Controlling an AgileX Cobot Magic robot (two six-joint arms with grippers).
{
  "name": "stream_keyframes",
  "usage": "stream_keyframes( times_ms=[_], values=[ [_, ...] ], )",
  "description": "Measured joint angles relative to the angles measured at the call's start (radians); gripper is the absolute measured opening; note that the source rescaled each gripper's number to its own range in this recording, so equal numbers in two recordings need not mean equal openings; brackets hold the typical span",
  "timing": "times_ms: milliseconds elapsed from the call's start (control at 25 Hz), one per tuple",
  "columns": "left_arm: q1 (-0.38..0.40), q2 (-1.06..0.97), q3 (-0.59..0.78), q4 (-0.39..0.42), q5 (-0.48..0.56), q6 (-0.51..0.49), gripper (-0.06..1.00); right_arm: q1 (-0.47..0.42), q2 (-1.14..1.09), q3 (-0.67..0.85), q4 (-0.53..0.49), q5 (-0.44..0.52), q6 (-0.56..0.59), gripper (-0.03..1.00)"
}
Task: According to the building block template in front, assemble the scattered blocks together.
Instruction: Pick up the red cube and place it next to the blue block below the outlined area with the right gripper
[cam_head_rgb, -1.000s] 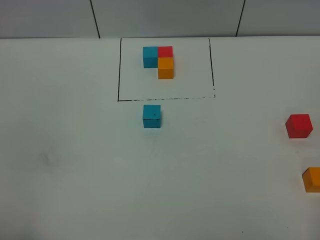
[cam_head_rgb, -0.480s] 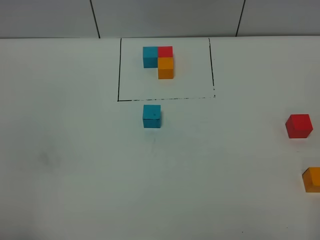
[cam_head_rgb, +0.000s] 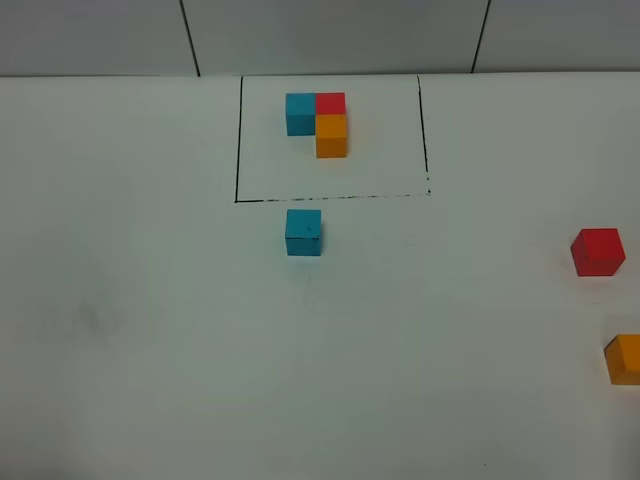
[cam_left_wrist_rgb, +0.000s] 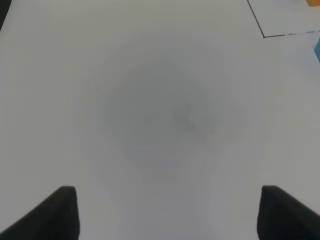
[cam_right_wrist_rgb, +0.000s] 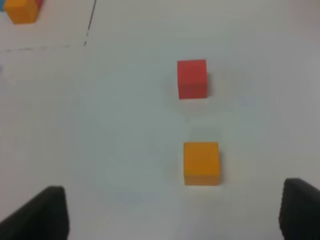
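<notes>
The scattered blocks (cam_head_rgb: 304, 232) number three. One teal-blue cube (cam_head_rgb: 303, 233) sits just below the lower line of the black rectangle (cam_head_rgb: 237, 150). One red cube (cam_head_rgb: 598, 252) and one orange cube (cam_head_rgb: 625, 360) sit far right, the orange cut by the view's edge. One building block template (cam_head_rgb: 318, 122) sits in the rectangle's upper part. Open table (cam_head_rgb: 150, 330) lies around each cube. The left gripper (cam_left_wrist_rgb: 167, 215) and right gripper (cam_right_wrist_rgb: 172, 212) have fingers spread wide, holding nothing.
</notes>
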Motion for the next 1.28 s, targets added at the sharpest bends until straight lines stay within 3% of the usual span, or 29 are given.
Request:
stream_keyframes(
  times_ms=[320,600,1000,1280],
  values=[
    [0.0,0.0,0.0,0.0,0.0,0.0,0.67,0.0,0.671,-0.212,0.0,-0.153,-0.062,0.95],
    [0.0,0.0,0.0,0.0,0.0,0.0,0.67,0.0,1.193,-0.39,0.0,-0.232,-0.171,0.98],
    [0.0,0.0,0.0,0.0,0.0,0.0,0.67,-0.024,1.485,-0.424,-0.004,-0.449,-0.181,0.95],
    [0.0,0.0,0.0,0.0,0.0,0.0,0.67,-0.024,1.546,-0.424,-0.003,-0.52,-0.181,0.87]
  ],
)
